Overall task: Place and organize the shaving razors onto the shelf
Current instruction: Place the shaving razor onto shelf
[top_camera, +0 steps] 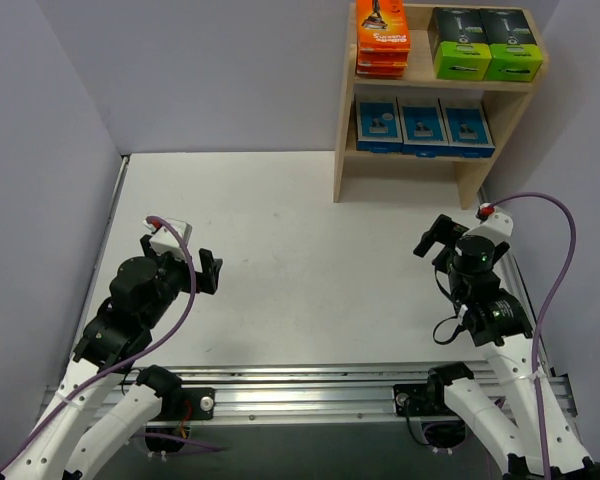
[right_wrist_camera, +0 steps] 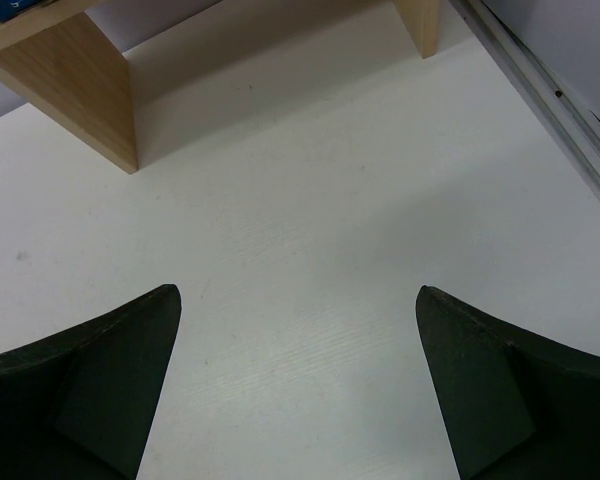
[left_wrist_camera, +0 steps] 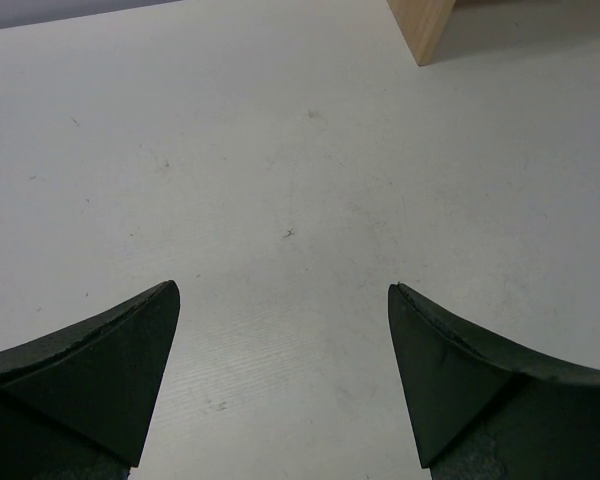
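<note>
The wooden shelf [top_camera: 343, 120] stands at the back right of the table. On its top tier lie stacked orange razor packs [top_camera: 382, 38] and two black boxes with lime-green ends [top_camera: 484, 44]. Three light-blue razor cards [top_camera: 423, 124] sit in a row on the lower tier. My left gripper [top_camera: 212, 271] hovers open over the bare table at the left, far from the shelf. My right gripper [top_camera: 432, 237] stands open at the right, just in front of the shelf. Nothing lies between either pair of fingers [left_wrist_camera: 110, 370] [right_wrist_camera: 490, 380]. A shelf leg [right_wrist_camera: 75, 85] shows in the right wrist view.
White table surface [top_camera: 280, 250] spreads between the arms. Grey walls close in on the left, back and right. A metal rail [top_camera: 310, 385] runs along the near edge. A shelf leg corner [left_wrist_camera: 425, 25] shows at the top of the left wrist view.
</note>
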### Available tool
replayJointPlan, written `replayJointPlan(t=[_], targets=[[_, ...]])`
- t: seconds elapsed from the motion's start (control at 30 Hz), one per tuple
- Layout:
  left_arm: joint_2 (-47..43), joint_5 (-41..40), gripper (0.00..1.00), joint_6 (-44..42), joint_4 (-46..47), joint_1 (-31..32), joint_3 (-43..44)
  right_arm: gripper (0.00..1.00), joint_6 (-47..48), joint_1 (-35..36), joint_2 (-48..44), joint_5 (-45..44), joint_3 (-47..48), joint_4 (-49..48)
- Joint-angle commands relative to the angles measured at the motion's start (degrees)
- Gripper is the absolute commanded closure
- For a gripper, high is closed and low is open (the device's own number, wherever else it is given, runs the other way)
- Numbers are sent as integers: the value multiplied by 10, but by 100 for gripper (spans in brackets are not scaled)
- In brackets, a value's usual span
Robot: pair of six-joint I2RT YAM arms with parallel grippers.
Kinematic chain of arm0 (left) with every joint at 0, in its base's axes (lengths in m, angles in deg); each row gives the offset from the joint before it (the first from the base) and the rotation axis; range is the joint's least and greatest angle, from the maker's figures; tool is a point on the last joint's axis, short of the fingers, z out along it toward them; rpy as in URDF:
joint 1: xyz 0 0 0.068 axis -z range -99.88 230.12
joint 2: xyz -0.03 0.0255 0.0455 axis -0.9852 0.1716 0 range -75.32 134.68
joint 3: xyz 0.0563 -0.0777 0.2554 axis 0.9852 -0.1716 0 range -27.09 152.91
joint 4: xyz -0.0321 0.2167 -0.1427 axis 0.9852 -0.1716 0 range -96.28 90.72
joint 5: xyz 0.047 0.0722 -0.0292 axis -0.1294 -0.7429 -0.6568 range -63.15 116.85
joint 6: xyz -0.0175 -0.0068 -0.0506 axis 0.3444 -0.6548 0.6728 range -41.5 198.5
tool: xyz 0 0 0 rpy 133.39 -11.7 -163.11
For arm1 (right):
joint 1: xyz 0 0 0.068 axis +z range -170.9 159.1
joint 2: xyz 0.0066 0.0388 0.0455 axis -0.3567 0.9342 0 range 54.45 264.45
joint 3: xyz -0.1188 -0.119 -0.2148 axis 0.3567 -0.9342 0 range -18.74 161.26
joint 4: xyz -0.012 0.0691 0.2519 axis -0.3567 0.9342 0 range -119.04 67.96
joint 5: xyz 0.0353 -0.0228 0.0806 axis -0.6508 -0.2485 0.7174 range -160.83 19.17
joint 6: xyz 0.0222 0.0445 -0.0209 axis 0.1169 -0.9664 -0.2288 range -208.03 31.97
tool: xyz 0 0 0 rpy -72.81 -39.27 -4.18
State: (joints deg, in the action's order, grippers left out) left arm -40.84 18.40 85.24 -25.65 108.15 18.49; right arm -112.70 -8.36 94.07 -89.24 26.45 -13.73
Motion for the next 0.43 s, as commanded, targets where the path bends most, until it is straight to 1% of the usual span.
replayJointPlan(t=[0.0, 0.4], targets=[[-4, -7, 6, -9, 15, 0, 3, 0, -1, 8, 5, -16, 16, -1], [1, -14, 6, -10, 15, 0, 3, 0, 4, 14, 16, -9, 16, -3]])
